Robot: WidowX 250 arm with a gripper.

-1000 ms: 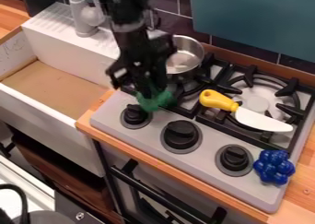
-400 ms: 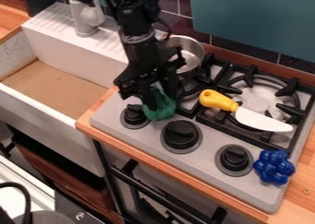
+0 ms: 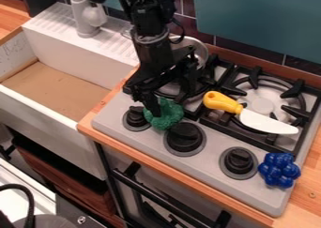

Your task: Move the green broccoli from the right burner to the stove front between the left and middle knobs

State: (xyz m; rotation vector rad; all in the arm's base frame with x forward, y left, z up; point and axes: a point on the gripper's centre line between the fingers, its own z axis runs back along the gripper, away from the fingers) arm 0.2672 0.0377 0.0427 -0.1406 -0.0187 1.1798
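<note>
The gripper [image 3: 167,105] hangs over the front left part of the stove, beside the left knob. Directly under it and partly covered by it is a green, bumpy broccoli-like toy [image 3: 165,120], between the left knob [image 3: 136,118] and the middle knob [image 3: 185,137]. Whether the toy is gripped or only touched cannot be told. To the right, a toy knife with a yellow handle [image 3: 221,101] and white blade [image 3: 266,122] lies across the burner grates. A shiny blue clustered toy [image 3: 279,170] sits at the stove's front right corner.
A metal pot [image 3: 195,50] stands behind the arm on the back left burner. The white sink [image 3: 56,128] with its grey faucet [image 3: 86,16] lies to the left. The right knob [image 3: 239,161] is beside the blue toy, and black grates [image 3: 294,93] rise at the right.
The gripper has moved slightly right and toward the stove's front. The green toy has shifted the same way, from behind the left knob to nearer the middle knob. The knife and blue toy are unmoved.
</note>
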